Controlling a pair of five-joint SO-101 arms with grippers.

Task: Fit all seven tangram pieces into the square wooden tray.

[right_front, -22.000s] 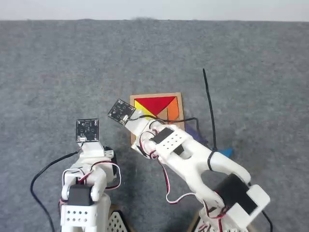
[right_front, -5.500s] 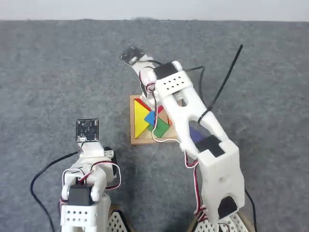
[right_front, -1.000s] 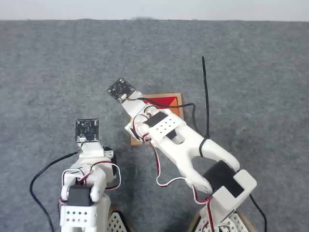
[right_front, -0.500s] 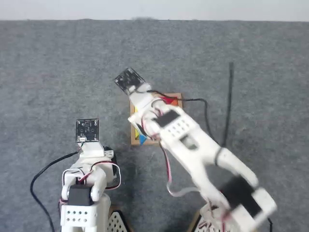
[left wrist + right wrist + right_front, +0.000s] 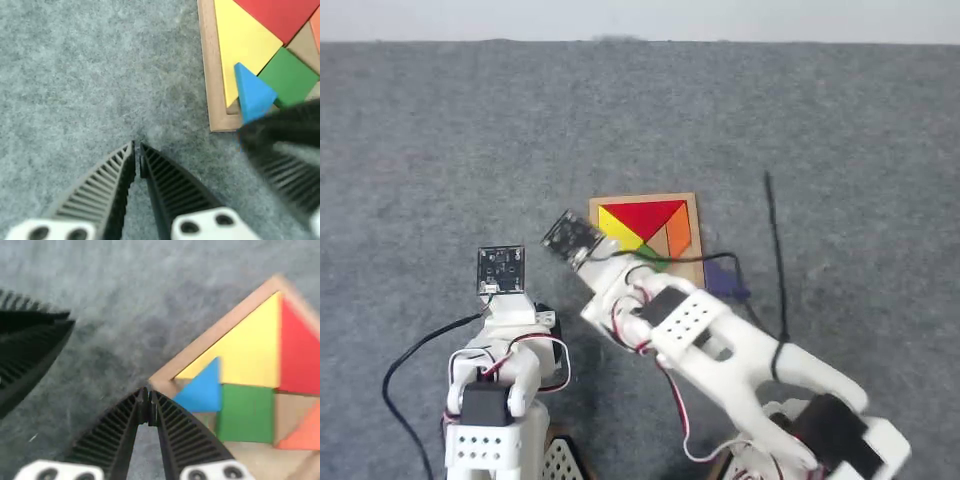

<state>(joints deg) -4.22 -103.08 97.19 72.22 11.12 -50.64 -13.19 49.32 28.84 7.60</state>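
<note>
— Left side?
— My left jaws: closed tip to tip, holding nothing, over the counter (image 5: pixel 420 150); tray (image 5: pixel 692 200) toward three o'clock.
— Right?
— My right jaws: closed, holding nothing, at the tray's seven-o'clock corner, beside the blue triangle (image 5: pixel 200 390).

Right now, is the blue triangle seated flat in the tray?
Not seated: the blue triangle lies tipped, its point overlapping the yellow triangle at the tray corner.

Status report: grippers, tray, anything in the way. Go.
Left gripper shut over carpet; right gripper shut at tray corner. Blue triangle in that corner, looks unseated. Purple piece outside tray, on carpet. Right arm overhangs tray.
</note>
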